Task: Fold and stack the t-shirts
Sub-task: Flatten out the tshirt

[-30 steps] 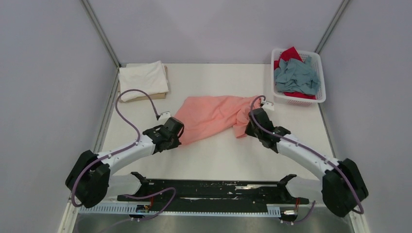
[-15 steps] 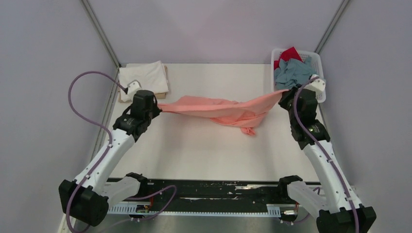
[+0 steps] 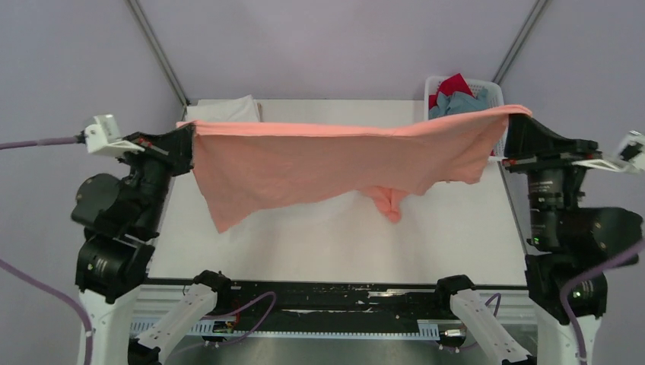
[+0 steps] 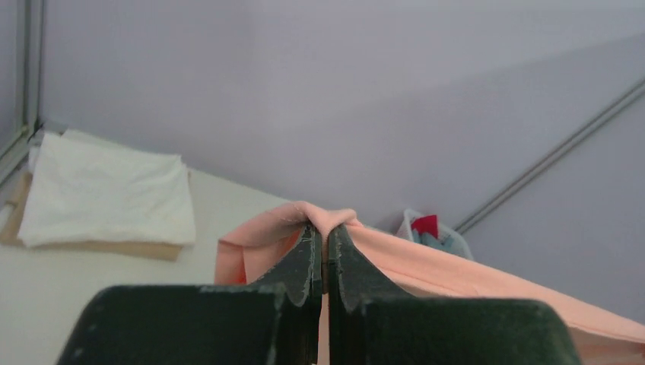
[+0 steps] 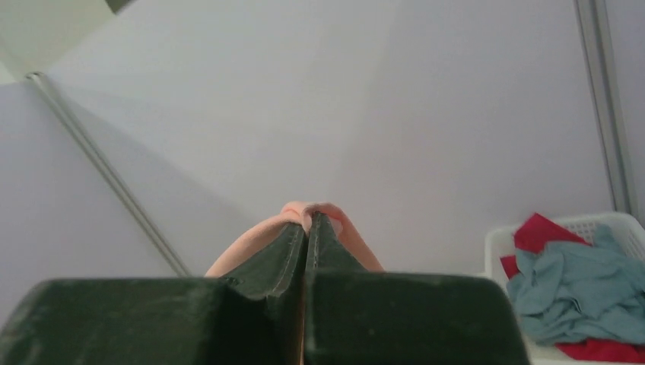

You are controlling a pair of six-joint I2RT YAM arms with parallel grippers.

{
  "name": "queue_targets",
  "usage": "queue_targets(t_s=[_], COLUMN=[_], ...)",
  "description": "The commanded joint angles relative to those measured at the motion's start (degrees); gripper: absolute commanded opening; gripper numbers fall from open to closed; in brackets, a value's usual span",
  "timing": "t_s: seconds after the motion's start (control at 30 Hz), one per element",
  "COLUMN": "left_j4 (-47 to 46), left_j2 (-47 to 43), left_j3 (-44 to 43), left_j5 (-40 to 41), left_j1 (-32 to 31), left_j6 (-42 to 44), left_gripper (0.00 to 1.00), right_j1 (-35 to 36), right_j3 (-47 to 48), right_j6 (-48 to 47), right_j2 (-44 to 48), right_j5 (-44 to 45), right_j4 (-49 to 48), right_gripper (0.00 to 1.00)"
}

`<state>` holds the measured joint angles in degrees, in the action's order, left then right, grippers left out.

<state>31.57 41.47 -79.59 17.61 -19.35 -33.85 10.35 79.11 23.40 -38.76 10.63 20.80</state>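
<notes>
The salmon-pink t-shirt (image 3: pixel 319 163) hangs spread wide in the air above the table, held by its top edge. My left gripper (image 3: pixel 190 135) is shut on its left corner (image 4: pixel 323 222). My right gripper (image 3: pixel 511 125) is shut on its right corner (image 5: pixel 312 213). A folded white t-shirt (image 3: pixel 224 111) lies on the thin tan board at the back left, clearer in the left wrist view (image 4: pixel 106 190). The grey-blue t-shirt (image 5: pixel 578 285) and the red t-shirt (image 5: pixel 536 232) lie crumpled in the white basket (image 3: pixel 494 95).
The basket stands at the back right corner. The tan board (image 4: pixel 99 247) sticks out under the white shirt. Grey walls with metal corner posts (image 3: pixel 156 49) close in the table (image 3: pixel 456 236). A black rail (image 3: pixel 327 293) runs along the near edge.
Both arms have risen high and swung apart, lifting the salmon-pink shirt off the table and stretching it from a crumpled heap into a wide hanging sheet.
</notes>
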Motion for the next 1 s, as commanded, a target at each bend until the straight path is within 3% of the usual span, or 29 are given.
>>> queue_targets(t_s=[0.0, 0.23, 0.47, 0.67, 0.97], left_j4=[2.3, 6.1, 6.1, 5.1, -5.0], left_j2=[-1.9, -3.3, -2.8, 2.1, 16.1], left_j3=[-10.6, -22.6, -23.7, -17.3, 7.9], left_j5=[-7.5, -15.2, -14.9, -10.4, 3.1], left_j1=[0.4, 0.4, 0.4, 0.4, 0.4], left_j6=[5.3, 6.8, 7.0, 7.9, 5.8], left_gripper=[0.0, 0.0, 0.0, 0.0, 0.0], right_j1=[-0.2, -0.2, -0.2, -0.2, -0.2], right_j3=[11.0, 31.8, 35.9, 22.5, -11.2], right_j6=[-1.2, -4.2, -6.3, -7.7, -4.6], right_j2=[2.1, -3.4, -7.3, -7.4, -8.6], right_j5=[-5.7, -9.7, -9.4, -3.5, 3.3], right_j4=[0.0, 6.7, 7.2, 1.6, -14.4], right_gripper=[0.0, 0.0, 0.0, 0.0, 0.0])
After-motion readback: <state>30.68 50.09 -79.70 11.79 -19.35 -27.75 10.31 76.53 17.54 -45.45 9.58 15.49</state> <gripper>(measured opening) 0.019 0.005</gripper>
